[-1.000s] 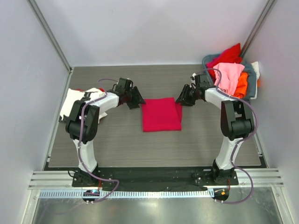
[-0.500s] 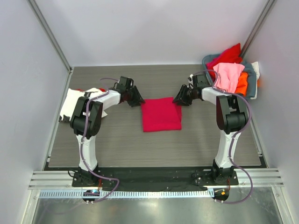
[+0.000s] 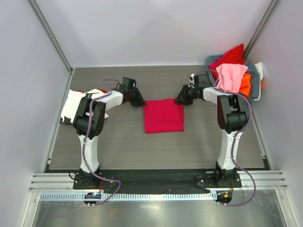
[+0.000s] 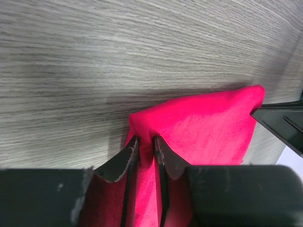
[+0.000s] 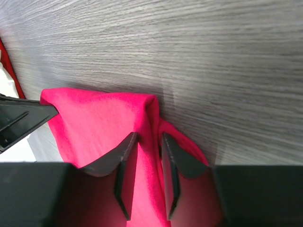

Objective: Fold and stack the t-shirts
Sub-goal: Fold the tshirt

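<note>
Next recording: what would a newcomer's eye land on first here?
The folded crimson t-shirt in the middle of the table, with the left gripper and right gripper each pinching one of its far corners; both wrist views show a cloth ridge caught in the grip. Next, the grey-blue basket in the far right corner, heaped with red, pink and orange tees, and a white tee at the left edge.

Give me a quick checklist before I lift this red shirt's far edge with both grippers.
1. Left gripper pinches the crimson t-shirt at its far-left corner: ok.
2. Right gripper straddles a ridge of cloth at the far-right corner: ok.
3. Right pinch fully closed: not yet.
4. All folded layers caught in each pinch: cannot tell.
5. Shirt lies apart from the white t-shirt and the basket: ok.
</note>
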`<state>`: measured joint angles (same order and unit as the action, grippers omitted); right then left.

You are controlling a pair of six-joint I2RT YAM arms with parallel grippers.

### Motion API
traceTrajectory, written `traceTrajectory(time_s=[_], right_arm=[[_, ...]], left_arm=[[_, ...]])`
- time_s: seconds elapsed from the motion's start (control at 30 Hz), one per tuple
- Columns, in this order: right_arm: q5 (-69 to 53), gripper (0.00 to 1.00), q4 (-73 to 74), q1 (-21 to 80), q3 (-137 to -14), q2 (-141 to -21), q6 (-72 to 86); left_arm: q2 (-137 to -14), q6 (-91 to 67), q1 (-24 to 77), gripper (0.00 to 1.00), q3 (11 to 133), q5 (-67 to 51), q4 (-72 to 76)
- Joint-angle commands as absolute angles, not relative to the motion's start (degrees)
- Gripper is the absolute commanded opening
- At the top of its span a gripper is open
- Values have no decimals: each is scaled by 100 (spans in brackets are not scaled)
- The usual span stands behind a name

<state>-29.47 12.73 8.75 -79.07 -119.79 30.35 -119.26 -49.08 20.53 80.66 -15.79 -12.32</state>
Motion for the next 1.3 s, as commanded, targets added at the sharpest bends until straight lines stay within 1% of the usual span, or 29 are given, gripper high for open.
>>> traceTrajectory(time_s=[0.0, 0.03, 0.1, 0.13, 0.17, 0.23, 0.33, 0.63, 0.97, 1.13, 1.27], right_arm=[[-3111, 31, 1064, 940, -8156, -12058, 3111], [-3120, 26, 1063, 940, -8165, -12067, 3103], [-3146, 19, 1055, 949, -8200, -12085, 3111], [-3164, 12, 1063, 949, -8226, -12102, 3120], [-3181, 1, 1081, 949, -8261, -12103, 3155], [-3252, 1, 1107, 941, -8297, -12059, 3155], [-3252, 1, 1099, 949, -8262, -11875, 3190], [-3278, 1, 1169, 949, -8121, -11233, 3269], [-2963, 1, 1292, 949, -7366, -10389, 3235], [-2742, 1, 1380, 940, -7084, -10143, 3191], [-2619, 1, 1389, 905, -6873, -10037, 3147]], left_arm=[[-11971, -4896, 2013, 19, 8341, -1696, -1081], [-11979, -4896, 2013, 18, 8358, -1705, -1081], [-12006, -4896, 2004, 14, 8402, -1714, -1081], [-12023, -4904, 2004, 12, 8420, -1749, -1090], [-12023, -4913, 1987, 6, 8446, -1853, -1107], [-11962, -4931, 1986, 2, 8429, -1863, -1099], [-11725, -4896, 1986, 0, 8341, -1802, -1107], [-11075, -4843, 1986, 0, 8095, -1802, -1169], [-10697, -4878, 2030, 0, 7989, -1951, -1160], [-10722, -4878, 2092, 0, 8094, -2013, -1160], [-10986, -4878, 2153, 0, 8288, -2083, -1160]])
